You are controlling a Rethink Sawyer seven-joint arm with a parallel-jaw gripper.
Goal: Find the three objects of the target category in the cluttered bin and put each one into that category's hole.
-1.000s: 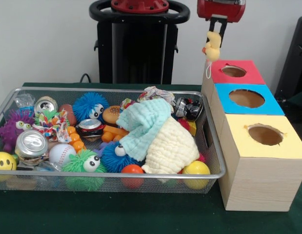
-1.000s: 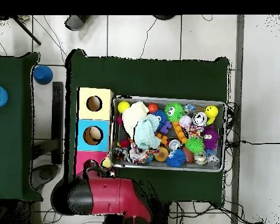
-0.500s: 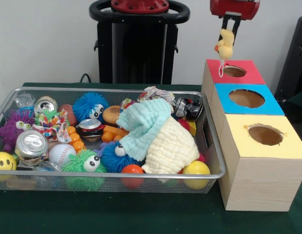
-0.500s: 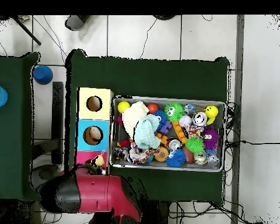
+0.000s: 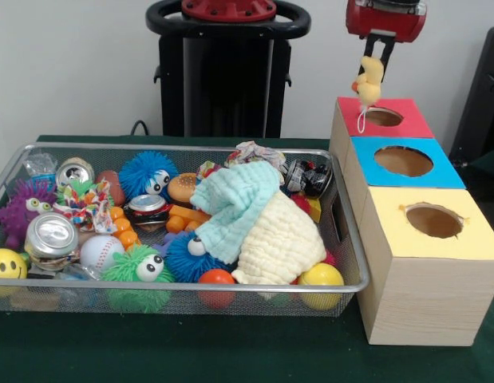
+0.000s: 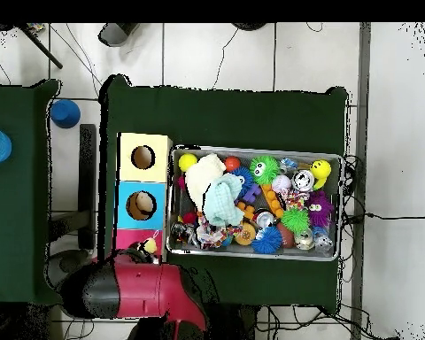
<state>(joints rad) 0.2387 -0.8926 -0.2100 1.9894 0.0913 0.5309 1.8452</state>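
- Hanging from the claw (image 5: 378, 49), a small yellow plush duck (image 5: 369, 78) sits above the red box (image 5: 410, 124), over the near-left rim of its hole (image 5: 383, 116) as front view shows it. Claw closed on plush duck at its top; fingers pinch the body end, head dangles free below.
- Position: red box is last in the box row at bench corner nearest the robot base; overhead view puts plush duck (image 6: 150, 245) at that box, partly under the arm.
- Handling, judged: v. light, soft, compressible; no breakage risk. Furry surface should give fair friction, but pinch on a small tuft could slip or swing. A white loop/tag hangs below; may snag on hole rim.
- Best hold, judged: across head or body mass, not trim.
- Cluttered bin (image 5: 342, 285) sits mid-bench beside the boxes; other plush items not identifiable among cloths (image 5: 262, 227), spiky balls (image 5: 147, 171), cans (image 5: 51, 237).
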